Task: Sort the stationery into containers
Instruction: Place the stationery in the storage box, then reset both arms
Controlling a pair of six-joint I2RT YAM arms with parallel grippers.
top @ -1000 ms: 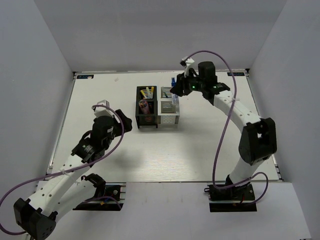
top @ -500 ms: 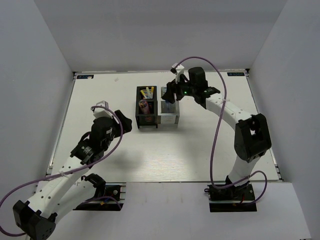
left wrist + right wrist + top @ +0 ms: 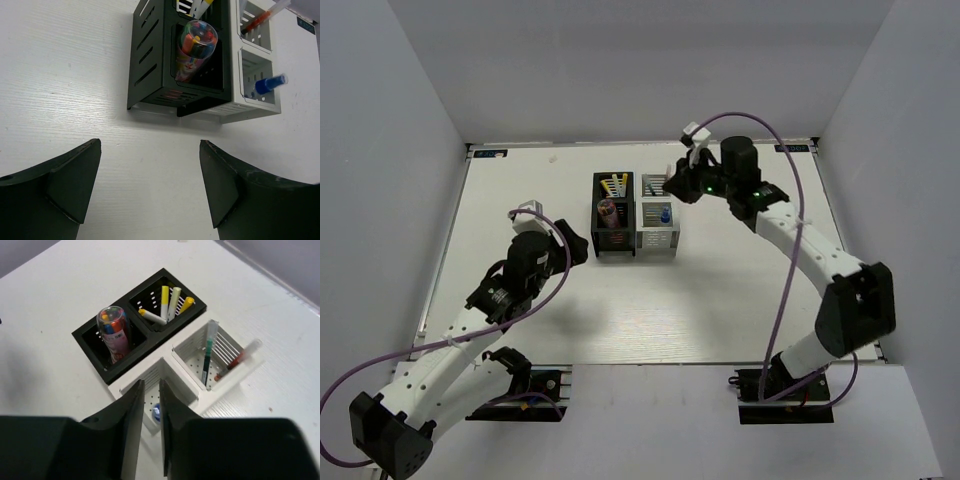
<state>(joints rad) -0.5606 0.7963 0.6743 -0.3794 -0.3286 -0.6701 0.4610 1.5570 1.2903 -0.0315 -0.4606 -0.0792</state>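
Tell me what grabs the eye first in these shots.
Two adjoining organizers, black and white, stand mid-table. A pink-and-clear cylinder full of colours sticks out of the black one's near cell, and a blue-capped bottle leans in the white one's near cell. The right gripper hangs just above the white organizer.

black organizer point(image 3: 150, 60) | white organizer point(image 3: 252, 111) | blue bottle cap point(image 3: 270, 83) | yellow pens point(image 3: 165, 296)

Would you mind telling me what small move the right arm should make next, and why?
Probably lift the right gripper straight up and away from the white organizer: it is slightly open and empty, the blue-capped bottle already lies in the organizer's near cell, and nothing loose is visible to fetch.
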